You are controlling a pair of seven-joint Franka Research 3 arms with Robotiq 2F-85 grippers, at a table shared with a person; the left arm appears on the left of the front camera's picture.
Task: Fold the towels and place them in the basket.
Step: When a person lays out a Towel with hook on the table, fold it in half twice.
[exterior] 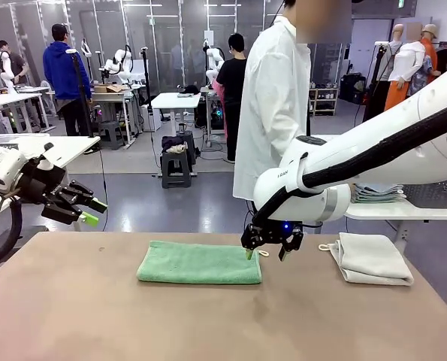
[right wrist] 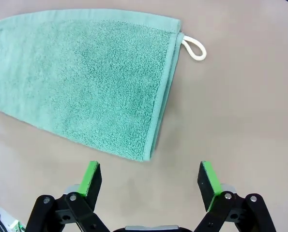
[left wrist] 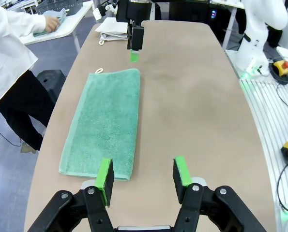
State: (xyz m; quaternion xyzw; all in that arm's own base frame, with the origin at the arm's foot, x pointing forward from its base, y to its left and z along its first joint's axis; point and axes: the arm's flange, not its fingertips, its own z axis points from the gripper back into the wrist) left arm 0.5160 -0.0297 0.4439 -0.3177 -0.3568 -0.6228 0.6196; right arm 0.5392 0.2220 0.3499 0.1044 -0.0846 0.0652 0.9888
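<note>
A: Towels, counted?
B: You have two on the worktop (exterior: 133, 316). One mint-green towel (exterior: 199, 263), folded flat, centre, white corner loop (right wrist: 194, 47) at its 3 o'clock end. One off-white towel (exterior: 371, 259), folded, at 3 o'clock.
A: Hands?
B: Two, both released and empty. Your right hand (exterior: 267, 254) hovers at the green towel's loop end, your left hand (exterior: 94, 211) at 9 o'clock.

Colours: mint-green towel (exterior: 199, 263), off-white towel (exterior: 369, 258), tan table (exterior: 73, 316).
Mint-green towel is plain terry with no print and a cream loop (right wrist: 194, 48). Off-white towel is plain, maybe faintly grey, hard to tell from the front view. Table is matte tan-brown with a few dark specks. Left pincer (left wrist: 144, 169) and right pincer (right wrist: 148, 171) are black with bright green pads (left wrist: 103, 173). Right arm (exterior: 373, 150) is white. Person's coat (exterior: 272, 105) is white.
</note>
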